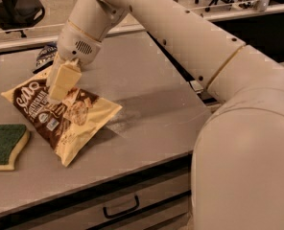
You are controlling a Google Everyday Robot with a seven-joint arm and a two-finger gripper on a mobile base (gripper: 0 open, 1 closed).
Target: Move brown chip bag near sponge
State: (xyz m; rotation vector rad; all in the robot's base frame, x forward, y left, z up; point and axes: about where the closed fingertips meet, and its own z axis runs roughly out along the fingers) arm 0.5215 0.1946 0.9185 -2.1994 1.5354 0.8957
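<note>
— What do we see at the left edge of the tabletop (147,95)?
— The sponge (5,145), toward the front corner. Just right of it we find the brown chip bag (67,126), its upper end under the gripper (60,83), jaws open above it.

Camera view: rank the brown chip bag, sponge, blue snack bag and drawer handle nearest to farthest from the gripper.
1. brown chip bag, directly under the gripper.
2. blue snack bag, just behind it.
3. sponge, front-left on the table.
4. drawer handle, below the table front.
</note>
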